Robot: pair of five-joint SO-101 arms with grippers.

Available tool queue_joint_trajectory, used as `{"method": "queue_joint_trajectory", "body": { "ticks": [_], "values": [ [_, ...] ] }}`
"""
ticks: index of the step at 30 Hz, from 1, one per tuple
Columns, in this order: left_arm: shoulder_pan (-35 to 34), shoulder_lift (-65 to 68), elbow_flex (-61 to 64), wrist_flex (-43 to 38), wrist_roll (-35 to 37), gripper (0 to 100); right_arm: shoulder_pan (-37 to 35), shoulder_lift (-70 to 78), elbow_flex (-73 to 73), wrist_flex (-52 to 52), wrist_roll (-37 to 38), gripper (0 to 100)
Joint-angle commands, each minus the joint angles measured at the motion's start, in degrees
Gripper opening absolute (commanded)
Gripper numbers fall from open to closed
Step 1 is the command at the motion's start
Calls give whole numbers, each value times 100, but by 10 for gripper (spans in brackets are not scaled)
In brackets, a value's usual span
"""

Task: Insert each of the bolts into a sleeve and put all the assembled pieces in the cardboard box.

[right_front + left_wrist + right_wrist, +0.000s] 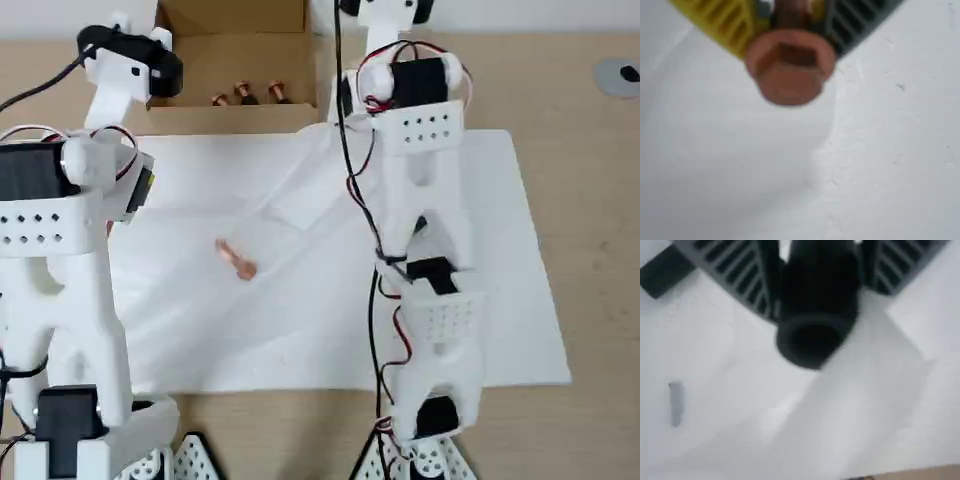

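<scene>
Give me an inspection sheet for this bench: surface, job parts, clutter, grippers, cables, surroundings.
Surface: wooden table covered by a white sheet.
Job's things: cardboard box at the far edge holds three copper-headed pieces; one loose bolt lies on the sheet.
Clutter: grey disc on the bare table.
Grippers: left gripper shut on a copper bolt; right gripper shut on a black sleeve.
Cables: black and red wires run along both arms.
Surroundings: nothing seen.

Bright, even light; soft shadows (faint) on the white sheet (300,330).
</scene>
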Motion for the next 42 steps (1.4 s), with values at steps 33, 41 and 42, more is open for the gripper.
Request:
{"method": "queue_joint_trajectory", "body": {
  "ticks": [33,41,42],
  "values": [
    [0,-242,-35,44,-53,9,-1095,-567,5930,-1011,-88,13],
    [0,-242,-26,44,-53,9,-1095,-602,5912,-914,352,134],
    [0,-242,-26,44,-53,9,-1103,-602,5851,-888,404,155]
  ]
}}
